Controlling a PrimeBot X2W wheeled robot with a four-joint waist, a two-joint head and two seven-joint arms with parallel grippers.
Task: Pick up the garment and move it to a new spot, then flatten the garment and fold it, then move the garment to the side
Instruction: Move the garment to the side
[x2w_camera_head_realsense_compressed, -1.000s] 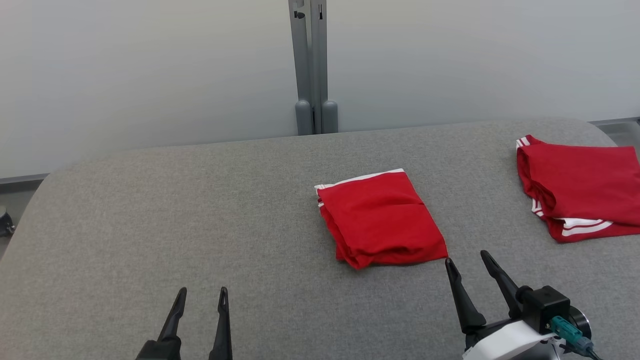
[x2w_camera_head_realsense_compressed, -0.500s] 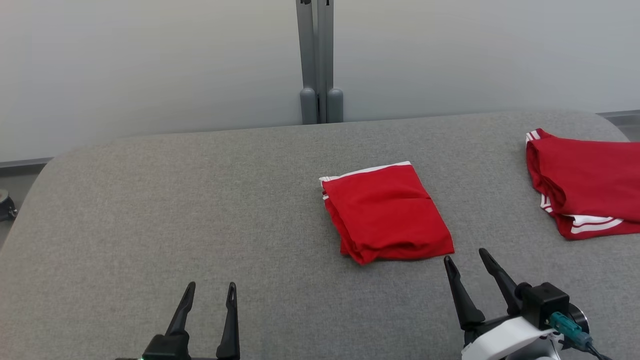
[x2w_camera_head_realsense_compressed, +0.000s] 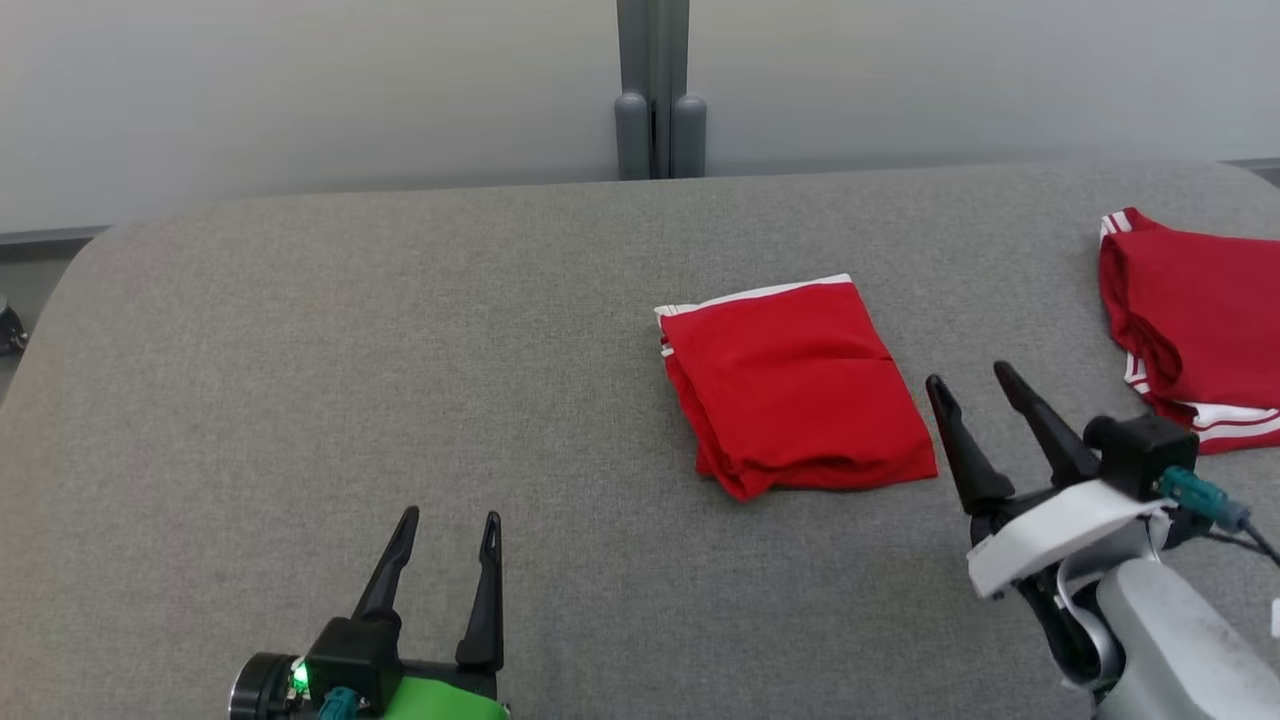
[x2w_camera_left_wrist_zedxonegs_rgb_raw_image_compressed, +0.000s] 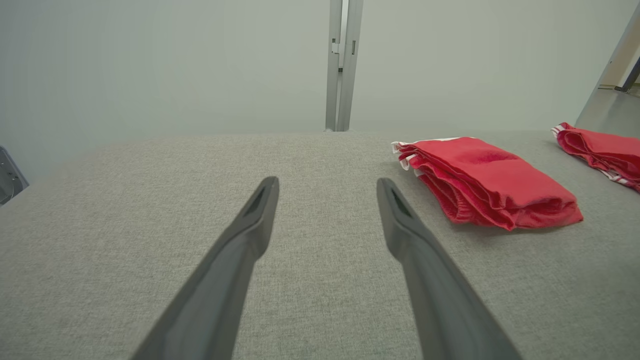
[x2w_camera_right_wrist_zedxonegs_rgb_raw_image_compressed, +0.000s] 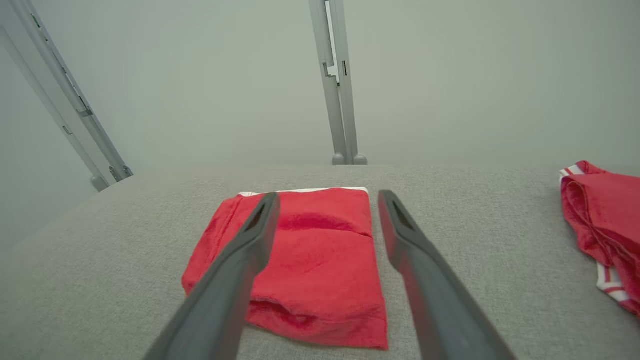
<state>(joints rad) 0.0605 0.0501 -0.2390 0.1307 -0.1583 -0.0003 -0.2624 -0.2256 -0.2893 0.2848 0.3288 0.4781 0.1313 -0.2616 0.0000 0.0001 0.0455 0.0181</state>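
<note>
A red garment (x2w_camera_head_realsense_compressed: 795, 385) with white trim lies folded into a neat rectangle in the middle of the grey cloth-covered table (x2w_camera_head_realsense_compressed: 300, 400). My right gripper (x2w_camera_head_realsense_compressed: 968, 376) hovers open just right of the garment's near right corner, touching nothing. In the right wrist view the garment (x2w_camera_right_wrist_zedxonegs_rgb_raw_image_compressed: 310, 265) lies below and ahead of the open right gripper (x2w_camera_right_wrist_zedxonegs_rgb_raw_image_compressed: 328, 196). My left gripper (x2w_camera_head_realsense_compressed: 450, 520) stands open near the table's front, well left of the garment. In the left wrist view the left gripper (x2w_camera_left_wrist_zedxonegs_rgb_raw_image_compressed: 327, 182) is empty, and the garment (x2w_camera_left_wrist_zedxonegs_rgb_raw_image_compressed: 490, 182) lies to its right.
A second red garment (x2w_camera_head_realsense_compressed: 1200, 320) with white stripes lies loosely folded at the table's far right edge; it is also in the wrist views (x2w_camera_left_wrist_zedxonegs_rgb_raw_image_compressed: 605, 147) (x2w_camera_right_wrist_zedxonegs_rgb_raw_image_compressed: 605, 220). A grey post (x2w_camera_head_realsense_compressed: 660, 90) stands behind the table against a pale wall.
The head camera has tilted, shifting the whole picture up. My right gripper has moved forward, from in front of the garment to beside its right corner. The garments have not moved.
</note>
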